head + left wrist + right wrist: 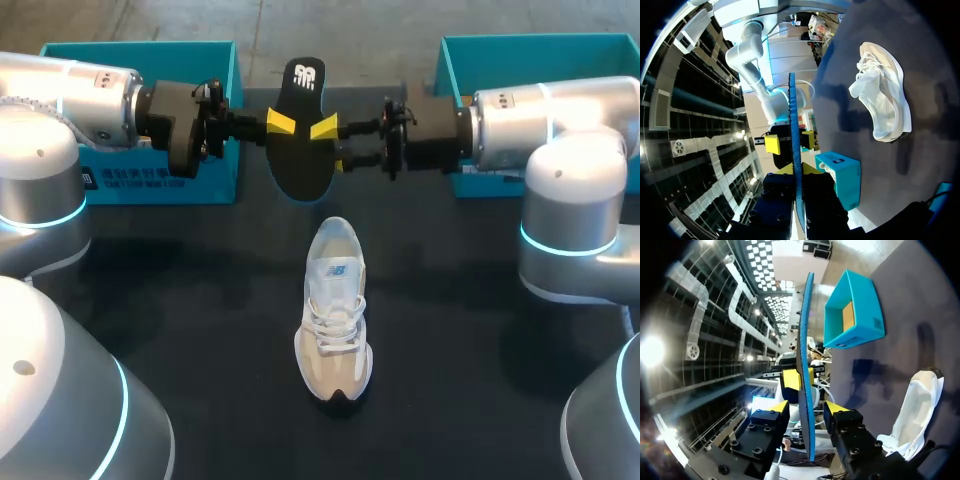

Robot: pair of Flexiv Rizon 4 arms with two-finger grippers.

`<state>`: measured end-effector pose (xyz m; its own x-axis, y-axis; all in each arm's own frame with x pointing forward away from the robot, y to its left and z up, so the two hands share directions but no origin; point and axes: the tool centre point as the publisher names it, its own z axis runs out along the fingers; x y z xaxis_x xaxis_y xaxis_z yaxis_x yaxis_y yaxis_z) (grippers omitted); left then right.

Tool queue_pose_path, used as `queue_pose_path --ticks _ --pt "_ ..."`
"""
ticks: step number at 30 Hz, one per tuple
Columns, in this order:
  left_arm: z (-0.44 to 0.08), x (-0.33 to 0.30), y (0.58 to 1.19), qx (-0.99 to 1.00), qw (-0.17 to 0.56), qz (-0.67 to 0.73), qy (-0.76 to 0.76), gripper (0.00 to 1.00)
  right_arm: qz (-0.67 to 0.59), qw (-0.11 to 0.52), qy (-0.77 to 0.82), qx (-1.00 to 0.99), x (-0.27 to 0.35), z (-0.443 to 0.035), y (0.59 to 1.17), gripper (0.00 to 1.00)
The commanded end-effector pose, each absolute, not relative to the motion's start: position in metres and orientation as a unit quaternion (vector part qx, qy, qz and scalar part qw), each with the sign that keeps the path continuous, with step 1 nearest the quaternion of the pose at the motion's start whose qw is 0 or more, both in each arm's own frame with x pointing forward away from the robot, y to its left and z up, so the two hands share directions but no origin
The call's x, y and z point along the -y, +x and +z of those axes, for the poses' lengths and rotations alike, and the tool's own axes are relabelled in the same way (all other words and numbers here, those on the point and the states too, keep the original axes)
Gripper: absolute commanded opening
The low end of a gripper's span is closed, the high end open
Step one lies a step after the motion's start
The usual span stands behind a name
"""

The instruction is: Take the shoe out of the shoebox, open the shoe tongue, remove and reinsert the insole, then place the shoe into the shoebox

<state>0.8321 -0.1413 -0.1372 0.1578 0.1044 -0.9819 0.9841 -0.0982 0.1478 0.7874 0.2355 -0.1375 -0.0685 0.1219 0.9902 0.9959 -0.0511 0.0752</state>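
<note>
At far left a teal cardboard shoebox sits on the far side of the black table. My left arm crosses in front of it. My left gripper is pinched tight on the flat black foam insole, 1 yellow tip pressed to each face, and holds it in the air over the table's far middle. Below the insole and nearer to me, the white and beige lace-up sneaker stands on its sole in the table's middle. My right gripper straddles the insole's other edge with its 2 fingers spread. The right wrist view shows a gap on each side of the insole, so this gripper grips nothing. A second teal shoebox sits at far right behind my right arm.

In the head view the insole covers the rear finger of each gripper, and both wrist views show the insole only edge-on. My arms block most of both boxes, and the picture's edge cuts off the right one. I cannot see inside the sneaker.

The sneaker stands well apart from both boxes, with dark tabletop on either side of it.
</note>
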Motion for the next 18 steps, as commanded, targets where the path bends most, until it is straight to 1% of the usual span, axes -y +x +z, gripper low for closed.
queue_pose_path --ticks 1,7,13,18 --pt "-0.1374 0.1416 0.8308 -0.465 0.486 -0.452 0.586 0.0 -0.498 0.433 -0.532 0.531 -0.2427 -0.1383 0.7847 0.42" --pt "-0.1374 0.1416 0.8308 -0.465 0.486 -0.452 0.586 0.0 -0.495 0.435 -0.531 0.532 -0.2469 -0.1381 0.7864 0.35" --pt "-0.1374 0.1416 0.8308 -0.465 0.486 -0.452 0.586 0.0 -0.492 0.441 -0.523 0.539 -0.2506 -0.1364 0.7854 0.36" --pt "-0.1374 0.1416 0.8308 -0.465 0.486 -0.452 0.586 0.0 -0.49 0.44 -0.521 0.544 -0.2517 -0.1342 0.7829 0.31"
